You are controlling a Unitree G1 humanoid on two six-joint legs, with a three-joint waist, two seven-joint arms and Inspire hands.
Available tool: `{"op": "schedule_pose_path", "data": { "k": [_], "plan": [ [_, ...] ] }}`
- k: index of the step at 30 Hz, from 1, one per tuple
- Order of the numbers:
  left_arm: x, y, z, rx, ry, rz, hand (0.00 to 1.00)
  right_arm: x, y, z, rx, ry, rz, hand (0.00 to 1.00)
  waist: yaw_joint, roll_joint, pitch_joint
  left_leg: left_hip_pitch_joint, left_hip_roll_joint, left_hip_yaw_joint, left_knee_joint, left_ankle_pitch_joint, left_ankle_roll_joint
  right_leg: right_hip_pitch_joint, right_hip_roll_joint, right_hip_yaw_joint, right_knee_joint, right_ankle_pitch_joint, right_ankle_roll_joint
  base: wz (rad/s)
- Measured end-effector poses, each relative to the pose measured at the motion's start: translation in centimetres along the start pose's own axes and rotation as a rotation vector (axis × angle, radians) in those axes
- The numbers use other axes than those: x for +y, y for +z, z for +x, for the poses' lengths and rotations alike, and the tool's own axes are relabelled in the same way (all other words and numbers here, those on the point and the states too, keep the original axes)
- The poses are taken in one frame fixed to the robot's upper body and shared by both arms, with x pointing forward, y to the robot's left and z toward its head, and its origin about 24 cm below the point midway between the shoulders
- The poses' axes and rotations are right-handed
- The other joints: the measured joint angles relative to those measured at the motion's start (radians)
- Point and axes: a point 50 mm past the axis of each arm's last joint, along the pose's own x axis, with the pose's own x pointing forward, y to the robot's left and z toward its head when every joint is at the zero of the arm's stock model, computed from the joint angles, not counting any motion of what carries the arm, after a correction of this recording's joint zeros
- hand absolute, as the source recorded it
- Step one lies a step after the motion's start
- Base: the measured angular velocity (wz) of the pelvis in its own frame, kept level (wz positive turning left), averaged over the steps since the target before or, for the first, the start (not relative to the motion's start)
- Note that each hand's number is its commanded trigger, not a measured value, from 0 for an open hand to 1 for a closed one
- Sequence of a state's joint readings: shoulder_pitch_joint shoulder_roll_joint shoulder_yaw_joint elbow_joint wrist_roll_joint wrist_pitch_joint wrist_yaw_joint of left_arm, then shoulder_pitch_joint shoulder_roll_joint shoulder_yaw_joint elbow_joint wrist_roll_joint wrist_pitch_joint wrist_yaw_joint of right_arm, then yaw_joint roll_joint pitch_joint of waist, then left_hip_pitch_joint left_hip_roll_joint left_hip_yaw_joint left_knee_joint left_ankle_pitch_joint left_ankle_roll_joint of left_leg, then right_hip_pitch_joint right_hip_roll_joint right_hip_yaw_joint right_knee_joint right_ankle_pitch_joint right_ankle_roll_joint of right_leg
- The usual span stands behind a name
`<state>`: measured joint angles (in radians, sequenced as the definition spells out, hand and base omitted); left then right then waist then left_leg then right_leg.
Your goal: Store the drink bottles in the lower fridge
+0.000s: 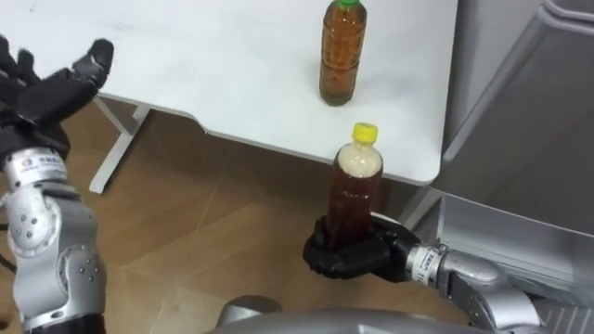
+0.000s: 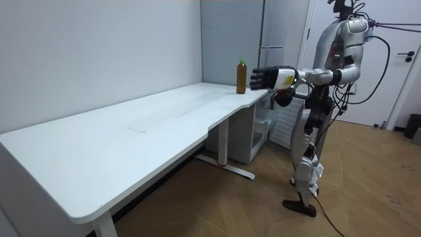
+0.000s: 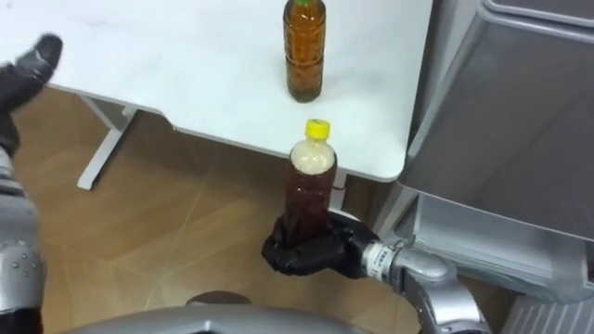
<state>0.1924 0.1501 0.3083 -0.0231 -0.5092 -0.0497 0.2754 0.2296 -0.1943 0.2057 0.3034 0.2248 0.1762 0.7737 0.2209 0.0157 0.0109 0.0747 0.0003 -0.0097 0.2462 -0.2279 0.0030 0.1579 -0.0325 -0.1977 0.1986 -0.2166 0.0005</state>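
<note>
My right hand (image 1: 345,254) is shut on a brown drink bottle with a yellow cap (image 1: 355,188), held upright just off the near corner of the white table (image 1: 223,65), over the wooden floor. A second brown bottle with a green cap (image 1: 342,53) stands on the table near its right end, also seen as the green-capped bottle (image 2: 241,76) in the room view. My left hand (image 1: 51,88) is raised over the table's edge at the left with its fingers spread. The grey fridge (image 1: 529,139) stands at my right, its lower compartment (image 2: 268,125) open.
I stand on the wooden floor (image 2: 263,204) at the table's end next to the fridge. The table's white leg (image 1: 116,144) runs down to the floor on the left. The long tabletop stretches away along the wall.
</note>
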Motion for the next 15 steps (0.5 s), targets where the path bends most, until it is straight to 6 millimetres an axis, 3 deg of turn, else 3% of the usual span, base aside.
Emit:
{"op": "schedule_pose_path", "data": {
  "k": [4, 8, 15],
  "plan": [
    [1.1, -2.6, -0.5, 0.109, 0.053, 0.028, 0.00, -0.1, -0.1, 0.0, 0.004, -0.012, 0.003, 1.00, -0.001, -0.013, -0.0053, 0.000, -0.003, -0.001, 0.000, 0.000, 0.000, 0.001, -0.001, -0.004, -0.014, 0.001, -0.002, 0.00],
    [3.0, -7.7, -2.2, 0.336, 0.102, 0.120, 0.00, -0.1, 0.0, 0.0, -0.010, -0.024, 0.012, 1.00, -0.019, -0.020, -0.0080, 0.005, -0.004, -0.001, -0.006, 0.000, 0.000, 0.007, -0.002, -0.004, -0.024, 0.001, -0.001, 0.00],
    [5.2, -13.0, -5.6, 0.609, 0.111, 0.237, 0.00, -0.9, -0.5, -0.1, 0.011, -0.118, 0.036, 1.00, -0.054, -0.030, -0.0024, 0.007, -0.005, 0.001, -0.009, 0.000, 0.000, 0.015, -0.002, -0.003, -0.031, 0.002, 0.000, -0.01]
  ]
}}
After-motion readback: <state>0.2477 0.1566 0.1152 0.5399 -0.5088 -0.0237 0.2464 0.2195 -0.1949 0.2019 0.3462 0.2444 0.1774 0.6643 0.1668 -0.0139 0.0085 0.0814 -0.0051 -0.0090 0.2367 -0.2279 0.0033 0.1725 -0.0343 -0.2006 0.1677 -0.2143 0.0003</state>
